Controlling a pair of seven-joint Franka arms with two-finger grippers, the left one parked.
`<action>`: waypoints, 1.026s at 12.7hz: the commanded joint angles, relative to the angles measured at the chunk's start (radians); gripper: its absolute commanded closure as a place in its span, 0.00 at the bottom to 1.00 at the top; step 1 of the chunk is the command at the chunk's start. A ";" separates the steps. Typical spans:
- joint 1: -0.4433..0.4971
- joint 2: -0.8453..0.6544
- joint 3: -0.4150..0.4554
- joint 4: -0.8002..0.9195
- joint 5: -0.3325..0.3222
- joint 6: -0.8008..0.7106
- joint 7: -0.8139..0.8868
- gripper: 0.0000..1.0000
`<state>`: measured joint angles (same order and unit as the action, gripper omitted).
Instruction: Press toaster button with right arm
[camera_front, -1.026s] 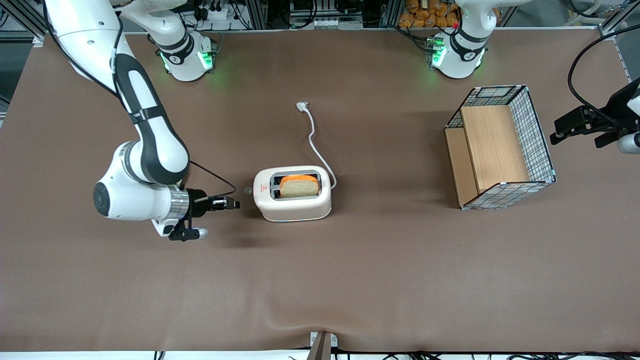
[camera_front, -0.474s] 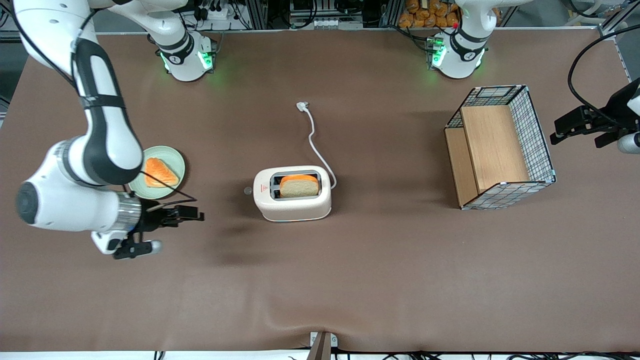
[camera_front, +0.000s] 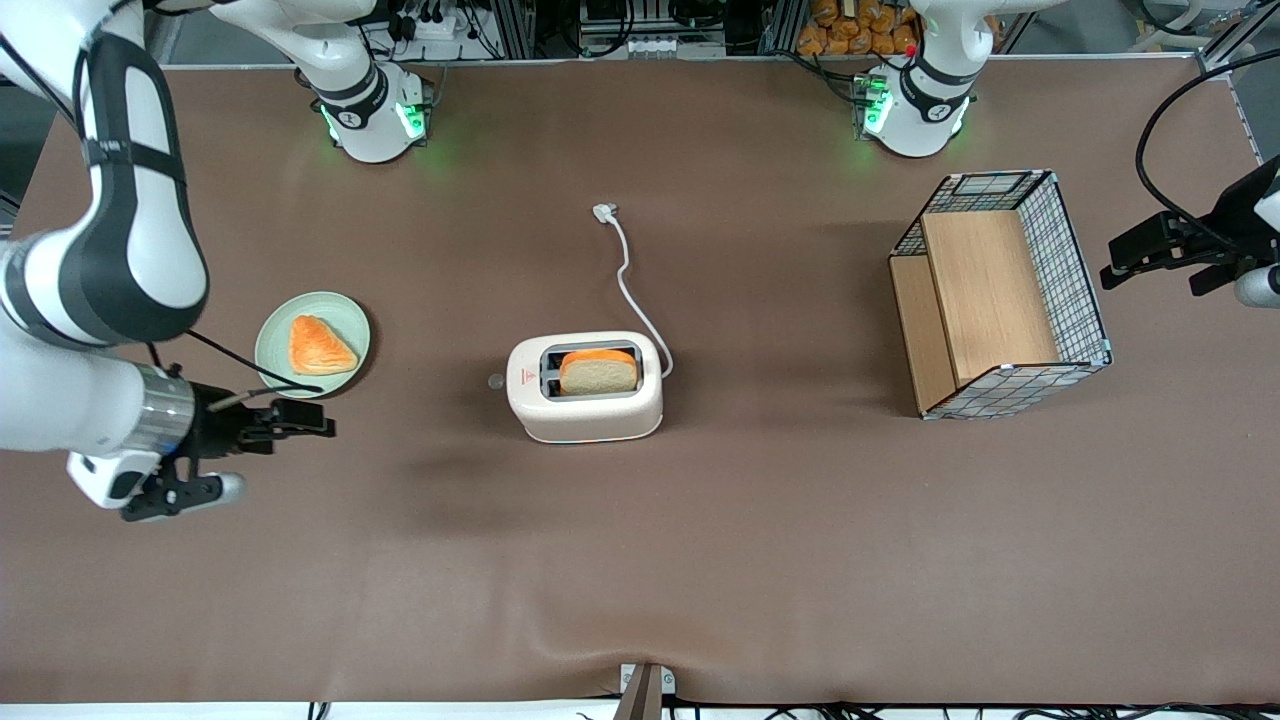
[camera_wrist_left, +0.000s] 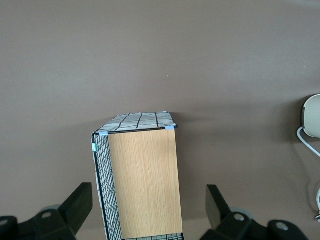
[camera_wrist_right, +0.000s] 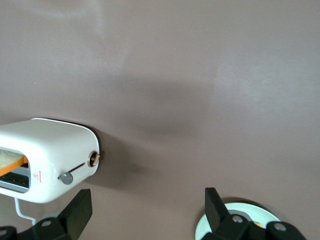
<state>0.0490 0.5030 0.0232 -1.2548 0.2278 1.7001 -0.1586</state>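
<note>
The white toaster (camera_front: 585, 388) stands mid-table with a slice of bread in one slot. Its pale-grey button (camera_front: 494, 381) juts from the short end with the red triangle, the end facing the working arm. The right arm's gripper (camera_front: 322, 424) is open and empty, high over the table, well away from the button toward the working arm's end, pointing at the toaster. In the right wrist view the toaster (camera_wrist_right: 50, 160) and its button (camera_wrist_right: 65, 178) show ahead of the open gripper (camera_wrist_right: 147, 205), at the left, close by the left finger.
A green plate (camera_front: 275, 335) with an orange-crusted slice lies beside the gripper, farther from the front camera; its rim shows in the wrist view (camera_wrist_right: 250, 215). The toaster's white cord and plug (camera_front: 605, 212) trail toward the robot bases. A wire-and-wood basket (camera_front: 1000, 295) stands toward the parked arm's end.
The gripper has pulled back from just beside the button, away from the toaster toward the working arm's end. The arm no longer covers the green plate.
</note>
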 joint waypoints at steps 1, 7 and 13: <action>-0.049 -0.061 0.053 0.000 -0.065 -0.022 0.022 0.00; -0.049 -0.299 0.054 -0.021 -0.203 -0.285 0.249 0.00; -0.064 -0.529 0.011 -0.282 -0.223 -0.221 0.223 0.00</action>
<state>-0.0012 0.0501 0.0303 -1.4259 0.0316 1.4424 0.0724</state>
